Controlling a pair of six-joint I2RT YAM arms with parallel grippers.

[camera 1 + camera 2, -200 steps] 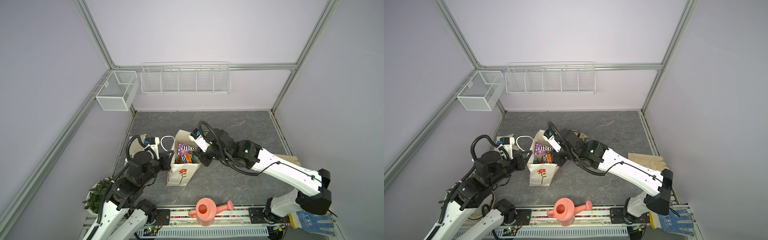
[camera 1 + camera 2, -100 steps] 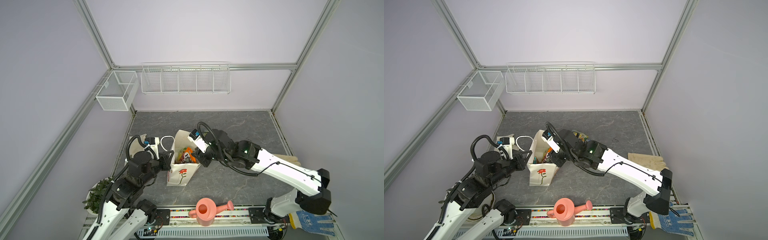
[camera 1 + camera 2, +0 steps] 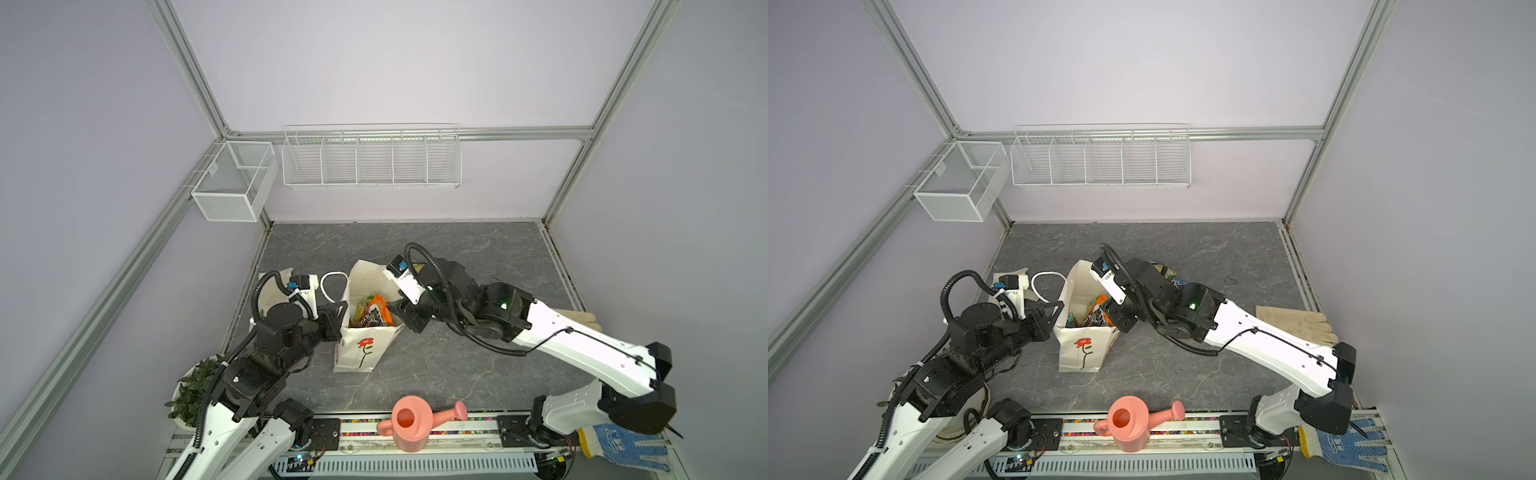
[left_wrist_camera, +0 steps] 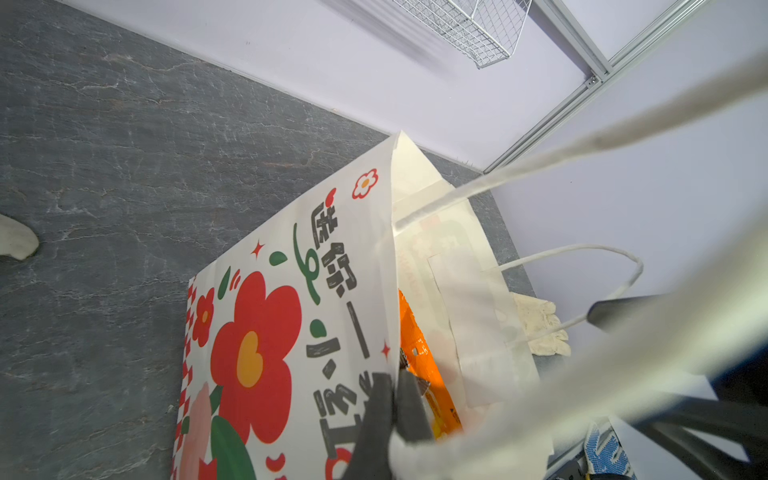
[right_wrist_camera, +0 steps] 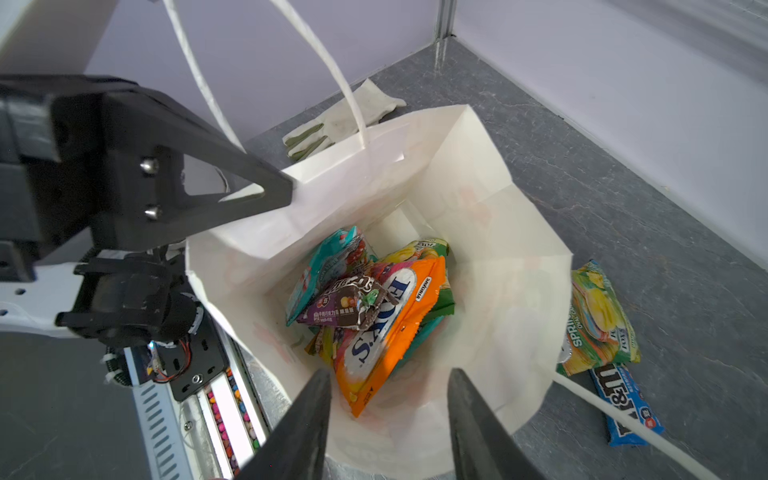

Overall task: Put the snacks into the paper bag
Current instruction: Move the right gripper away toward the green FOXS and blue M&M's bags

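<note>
The cream paper bag (image 3: pixel 361 349) (image 3: pixel 1079 353) stands upright with its mouth open. My left gripper (image 4: pixel 392 382) (image 3: pixel 341 309) is shut on the bag's left rim, one finger inside and one outside. My right gripper (image 5: pixel 390 374) (image 3: pixel 401 316) hovers open over the right rim with nothing between its fingers. Among the snacks inside, a purple M&M's pack (image 5: pixel 345 307) lies on an orange FOX'S bag (image 5: pixel 390 328), with a teal pack (image 5: pixel 324 266) and a green-yellow bag (image 5: pixel 424 249) beneath. On the table beside the paper bag lie a green-yellow FOX'S bag (image 5: pixel 598 320) and a blue M&M's pack (image 5: pixel 623 407).
A pink watering can (image 3: pixel 411 424) stands at the front edge and a potted plant (image 3: pixel 191 386) at the front left. A beige glove (image 3: pixel 1296 324) lies at the right, a pale glove (image 5: pixel 345 120) left of the bag. Wire baskets (image 3: pixel 370 158) hang on the back wall.
The right gripper held the purple M&M's pack over the bag's mouth; its jaws have spread and the pack now lies inside the bag. The left gripper has kept its hold on the rim.
</note>
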